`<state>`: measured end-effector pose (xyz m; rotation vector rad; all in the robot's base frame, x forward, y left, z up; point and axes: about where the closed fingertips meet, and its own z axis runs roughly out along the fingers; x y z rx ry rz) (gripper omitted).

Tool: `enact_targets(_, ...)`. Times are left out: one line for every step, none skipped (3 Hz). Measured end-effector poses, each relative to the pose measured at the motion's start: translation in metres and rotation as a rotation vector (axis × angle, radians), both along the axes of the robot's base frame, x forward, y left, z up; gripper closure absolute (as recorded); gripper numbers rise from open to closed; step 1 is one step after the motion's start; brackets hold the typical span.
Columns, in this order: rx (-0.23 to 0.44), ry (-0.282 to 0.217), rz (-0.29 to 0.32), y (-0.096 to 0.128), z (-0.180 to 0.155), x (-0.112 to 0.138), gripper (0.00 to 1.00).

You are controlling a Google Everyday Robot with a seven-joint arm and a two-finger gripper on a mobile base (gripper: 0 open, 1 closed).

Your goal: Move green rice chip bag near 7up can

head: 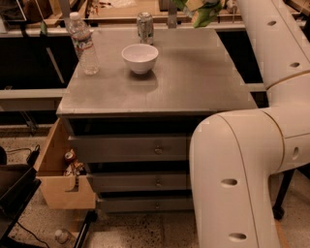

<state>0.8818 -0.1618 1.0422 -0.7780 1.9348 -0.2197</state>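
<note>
Where end effector (226,6) hovers past table (193,72), green rice chip bag (204,11) beside

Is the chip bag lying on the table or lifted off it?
Lifted: the bag hangs at the top edge above the table's far right corner, at the arm's end; the gripper there is mostly hidden.
</note>
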Motion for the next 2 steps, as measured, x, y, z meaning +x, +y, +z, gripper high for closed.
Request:
enact_targets(0.000,0.000,0.000,0.000,0.000,0.000,1.00)
enact_targets(-0.019,0.017,-0.021,0.009,-0.021,0.016,1.00)
